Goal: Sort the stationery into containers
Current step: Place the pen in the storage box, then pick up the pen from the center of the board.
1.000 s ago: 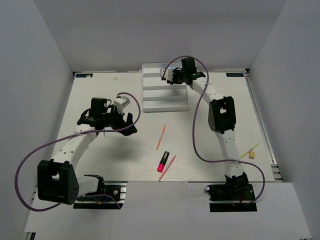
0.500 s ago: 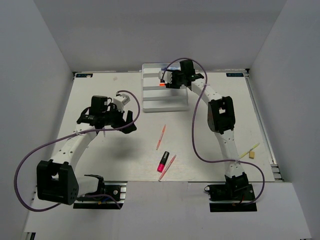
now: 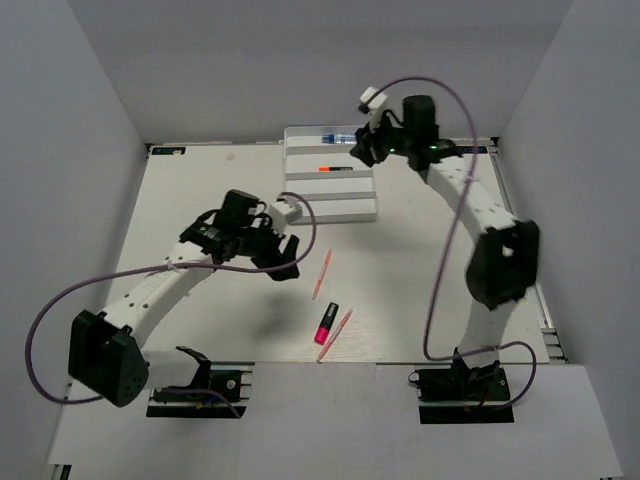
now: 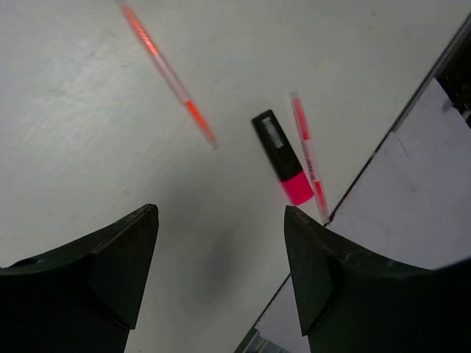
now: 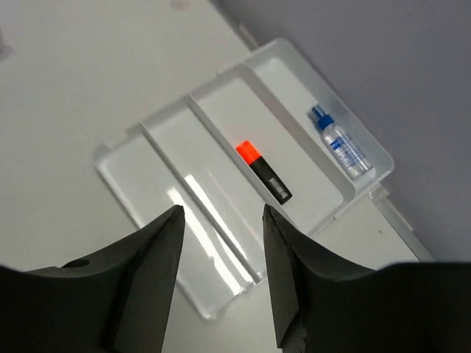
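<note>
**A:** While both pincers hang free, tell me why each sits where it does.

**B:** The right gripper (image 5: 221,213) hovers above the white tray (image 5: 118,165), jaws partly open with nothing between them. I'd judge it has no load to set down there. The left gripper (image 4: 221,220) (open wide, also empty) points down at the table (image 3: 180,190) close to the loose pieces, which reads as lining up for a pick.

**A:** Which pieces?

**B:** The pink-and-black marker (image 4: 283,157) lies toward the table's near edge. A thin pink-orange stick (image 4: 309,158) lies right beside it, perhaps touching. The second stick (image 4: 168,70) lies apart from those two, nearer the tray.

**A:** And the tray itself?

**B:** It has long stepped rows. The clear blue-capped bottle (image 5: 340,141) lies on its side in the farthest row. The orange-and-black marker (image 5: 263,171) lies lengthwise in the row next to it. The two nearer rows show nothing in them. Rows that narrow suit long items laid along them, so the pink marker and sticks would likely go in the same way.
</note>
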Robot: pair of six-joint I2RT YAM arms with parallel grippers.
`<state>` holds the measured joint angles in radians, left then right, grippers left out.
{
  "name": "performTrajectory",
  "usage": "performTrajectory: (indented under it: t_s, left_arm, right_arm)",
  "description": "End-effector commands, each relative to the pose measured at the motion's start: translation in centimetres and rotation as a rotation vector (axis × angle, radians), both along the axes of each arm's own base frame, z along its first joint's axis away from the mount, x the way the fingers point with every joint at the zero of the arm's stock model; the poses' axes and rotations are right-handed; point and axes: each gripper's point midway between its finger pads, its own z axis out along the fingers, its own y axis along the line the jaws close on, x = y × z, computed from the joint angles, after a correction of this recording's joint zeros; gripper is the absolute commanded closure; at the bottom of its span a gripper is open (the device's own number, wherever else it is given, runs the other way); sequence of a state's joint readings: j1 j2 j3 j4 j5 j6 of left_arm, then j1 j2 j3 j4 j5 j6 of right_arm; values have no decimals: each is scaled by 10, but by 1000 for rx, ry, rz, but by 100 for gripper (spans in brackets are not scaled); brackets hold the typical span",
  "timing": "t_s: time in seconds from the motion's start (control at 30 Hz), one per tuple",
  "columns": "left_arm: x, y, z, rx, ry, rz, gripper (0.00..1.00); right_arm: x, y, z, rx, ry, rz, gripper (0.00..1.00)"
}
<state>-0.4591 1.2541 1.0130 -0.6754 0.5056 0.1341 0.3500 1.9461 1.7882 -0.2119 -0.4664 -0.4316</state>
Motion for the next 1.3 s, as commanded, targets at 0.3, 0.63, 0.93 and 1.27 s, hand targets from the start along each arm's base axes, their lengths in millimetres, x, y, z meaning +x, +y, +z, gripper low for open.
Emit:
performTrajectory:
  t_s: [0.3, 0.63, 0.93, 1.27]
  left_arm:
    - [-62, -48, -61, 293, 127, -97, 27]
    - [-93, -81, -74, 316, 223, -145, 21]
    - [-79, -87, -101, 394, 284, 19, 46]
    - [-80, -93, -116, 405, 309, 37, 28]
  right_arm:
    - [-130, -107, 45, 249, 223, -332, 48]
    - [-139, -139, 41, 289, 238, -399, 47]
    - [-133, -153, 30, 305, 269, -395, 48]
    - [-133, -167, 13, 326, 308, -379, 48]
